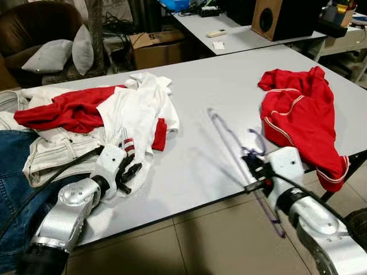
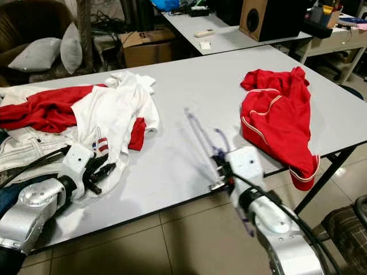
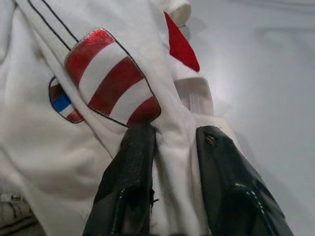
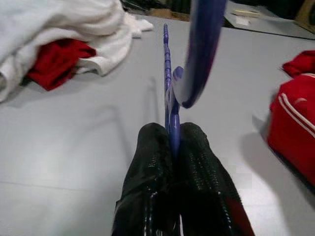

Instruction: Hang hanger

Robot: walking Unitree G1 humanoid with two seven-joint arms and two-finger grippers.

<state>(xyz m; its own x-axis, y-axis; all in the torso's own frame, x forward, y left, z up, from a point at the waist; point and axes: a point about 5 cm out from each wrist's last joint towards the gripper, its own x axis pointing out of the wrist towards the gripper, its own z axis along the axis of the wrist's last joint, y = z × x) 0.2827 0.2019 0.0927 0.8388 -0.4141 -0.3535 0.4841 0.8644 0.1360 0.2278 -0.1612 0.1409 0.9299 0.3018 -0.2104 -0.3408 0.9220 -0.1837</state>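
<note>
Purple plastic hanger [image 1: 238, 150] held above a grey surface [image 1: 218, 97] by the right end effector [image 1: 257, 172], fingers closed on its thin bar.
Gripped low, it stands slanted clear of the surface, hook end nearest the wrist, likely for carrying to a rail. The left end effector [image 1: 129, 172] pinches a fold of the white shirt [image 1: 135, 109], probably to lift it. Its wrist view reveals the shirt's striped badge [image 3: 112, 78]; head views add the red shirt [image 1: 298, 120] at the surface's right edge.
</note>
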